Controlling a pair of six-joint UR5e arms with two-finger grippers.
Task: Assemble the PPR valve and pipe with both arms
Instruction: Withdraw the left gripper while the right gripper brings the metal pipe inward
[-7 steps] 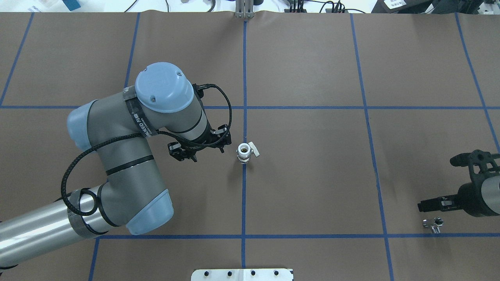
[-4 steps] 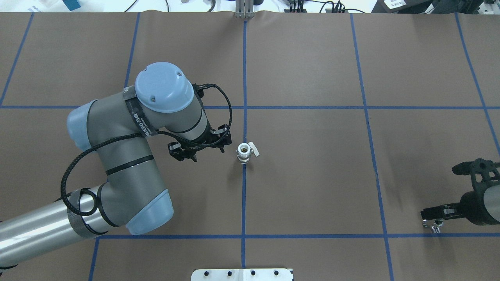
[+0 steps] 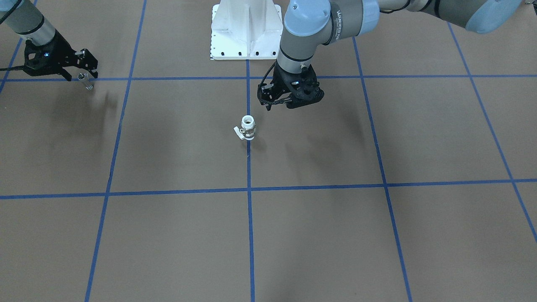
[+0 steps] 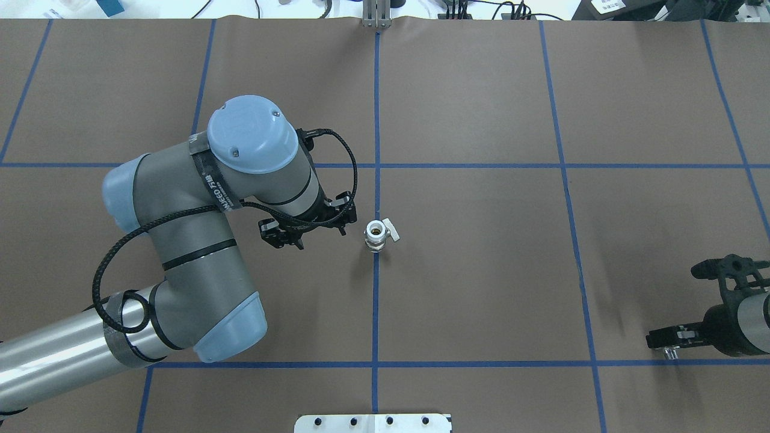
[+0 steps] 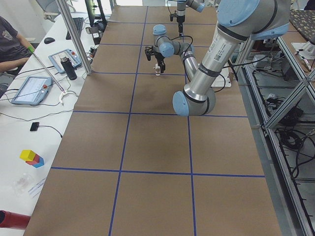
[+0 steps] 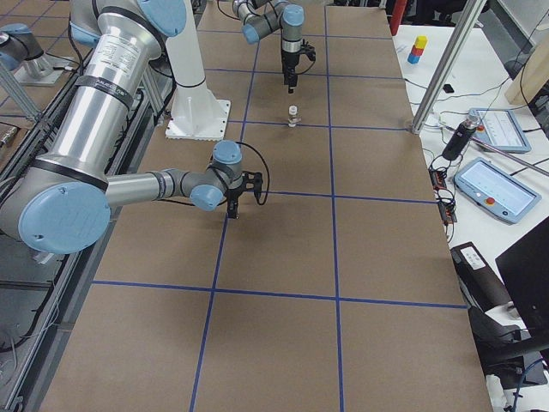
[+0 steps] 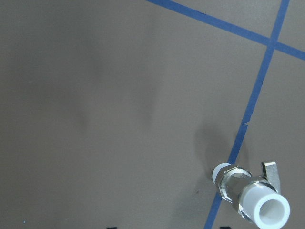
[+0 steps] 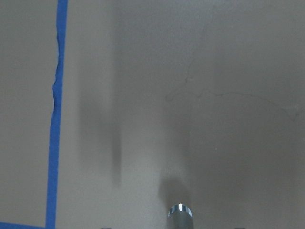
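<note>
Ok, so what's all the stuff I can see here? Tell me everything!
PPR valve: one, white and silvery, upright at the table's middle.
pipe: one, silver, upright near the table's end on the robot's right.
table: one, brown with blue tape lines.
pedestal: one, white, at the robot's edge.
tablets: two, grey, on the side bench.
blocks: one stack, yellow, red, blue, on the bench.
person: one, dark shirt, seated at the bench.
arms: two, grey, blue-capped, over the table.
left gripper: one, black, beside the valve, jaws open.
right gripper: one, black, jaws open around the pipe's top.
</note>
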